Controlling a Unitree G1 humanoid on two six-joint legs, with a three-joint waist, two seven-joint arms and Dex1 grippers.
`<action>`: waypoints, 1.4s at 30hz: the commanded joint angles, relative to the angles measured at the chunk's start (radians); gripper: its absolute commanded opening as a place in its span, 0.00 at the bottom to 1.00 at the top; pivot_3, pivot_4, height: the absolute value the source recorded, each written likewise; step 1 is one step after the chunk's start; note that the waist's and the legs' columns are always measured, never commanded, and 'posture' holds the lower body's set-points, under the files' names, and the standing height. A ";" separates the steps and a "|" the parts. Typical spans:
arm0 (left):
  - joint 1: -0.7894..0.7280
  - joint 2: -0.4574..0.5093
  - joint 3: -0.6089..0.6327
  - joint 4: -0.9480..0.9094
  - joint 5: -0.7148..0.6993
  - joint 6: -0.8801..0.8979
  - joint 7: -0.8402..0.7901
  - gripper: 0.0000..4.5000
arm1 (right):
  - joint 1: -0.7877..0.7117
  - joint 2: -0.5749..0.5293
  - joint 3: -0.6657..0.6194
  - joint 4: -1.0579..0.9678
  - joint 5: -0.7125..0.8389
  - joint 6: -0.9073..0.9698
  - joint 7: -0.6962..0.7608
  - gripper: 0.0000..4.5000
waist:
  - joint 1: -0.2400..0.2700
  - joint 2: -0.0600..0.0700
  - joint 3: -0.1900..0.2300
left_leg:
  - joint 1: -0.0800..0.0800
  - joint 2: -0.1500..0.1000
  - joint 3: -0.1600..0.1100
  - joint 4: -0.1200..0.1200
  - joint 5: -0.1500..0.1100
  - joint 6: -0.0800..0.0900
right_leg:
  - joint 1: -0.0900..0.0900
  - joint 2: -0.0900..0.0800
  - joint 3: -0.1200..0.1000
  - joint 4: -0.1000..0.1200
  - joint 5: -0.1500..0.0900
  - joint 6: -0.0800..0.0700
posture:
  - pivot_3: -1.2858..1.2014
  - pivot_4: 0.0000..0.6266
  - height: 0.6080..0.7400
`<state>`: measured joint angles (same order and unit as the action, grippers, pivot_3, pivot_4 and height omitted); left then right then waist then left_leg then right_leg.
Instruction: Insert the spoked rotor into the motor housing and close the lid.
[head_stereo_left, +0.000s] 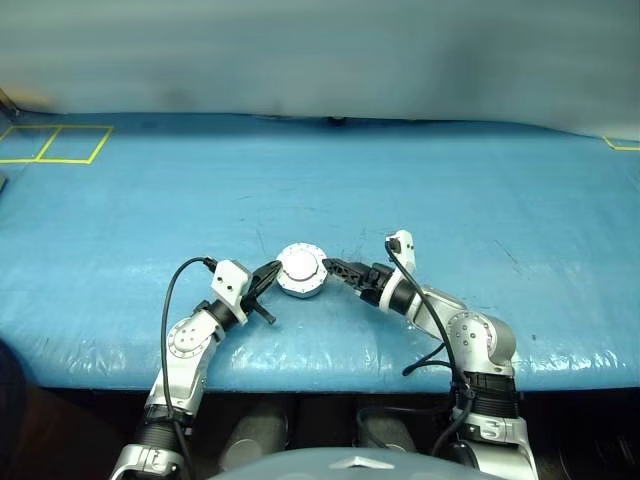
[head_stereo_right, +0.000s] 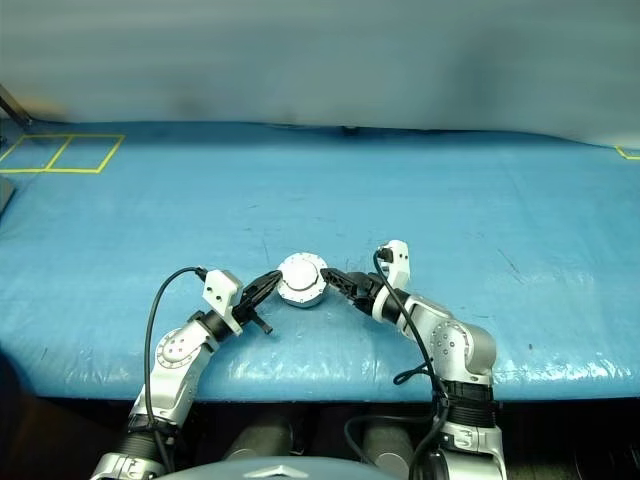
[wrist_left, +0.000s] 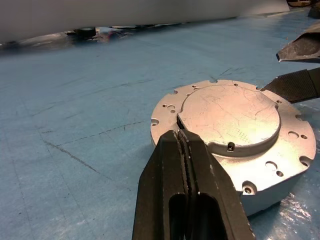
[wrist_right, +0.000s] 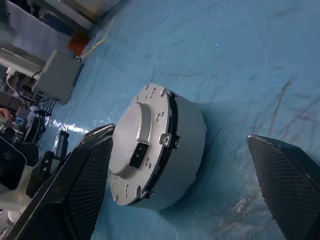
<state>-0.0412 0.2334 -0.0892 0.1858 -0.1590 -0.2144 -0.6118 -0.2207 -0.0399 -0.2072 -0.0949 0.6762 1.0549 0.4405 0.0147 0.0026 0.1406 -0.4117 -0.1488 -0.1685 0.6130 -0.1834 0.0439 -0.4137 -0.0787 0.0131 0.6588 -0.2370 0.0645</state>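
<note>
The lid sat closed on the motor housing; closed left gripper braced at nine o'clock, open right gripper at three. Pressing evenly would seat it.

The head's stereo pair looks forward and down from above the arms onto a blue table, taking in its near edge, its far edge and yellow tape marks at far left. The two eyes share almost the whole scene, offset slightly sideways.

The left wrist camera sits low and very near, looking along the left gripper level across the tabletop at the lid from beside it.

The right wrist camera is rolled, so the table runs tilted; it looks between the right gripper fingers at the motor housing close up. Both wrist views share that closed unit, from opposite sides.
</note>
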 joint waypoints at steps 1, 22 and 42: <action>0.011 -0.006 -0.026 0.015 0.017 0.008 -0.006 0.00 | 0.005 0.024 -0.011 0.030 0.068 0.035 0.008 1.00 | 0.000 0.000 0.000 | 0.000 0.000 0.000 0.000 0.000 0.000 | 0.000 0.000 0.000 0.000 0.000 0.000 | 0.52 0.24 1.00; 0.016 -0.004 -0.027 0.020 0.020 0.005 -0.004 0.00 | 0.003 0.084 -0.052 0.119 0.210 0.052 -0.013 0.27 | -0.001 0.001 0.001 | -0.001 0.000 0.000 0.000 0.000 0.000 | -0.001 0.000 0.000 0.000 0.000 0.000 | 0.52 0.24 1.00; 0.042 -0.128 0.153 -0.197 -0.381 0.333 0.042 0.04 | -0.082 0.169 -0.224 0.111 0.433 0.015 -0.157 0.27 | -0.024 0.002 0.004 | -0.011 0.000 0.000 0.000 0.001 0.003 | -0.012 0.000 0.000 0.000 0.003 -0.005 | 0.52 0.24 1.00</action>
<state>-0.0038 0.1160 0.0576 0.0426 -0.5057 0.1031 -0.5622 -0.2615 0.1088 -0.4232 0.0669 1.0243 1.0838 0.2731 -0.0097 0.0047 0.1442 -0.4233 -0.1493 -0.1682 0.6131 -0.1809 0.0489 -0.4259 -0.0787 0.0135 0.6588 -0.2334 0.0595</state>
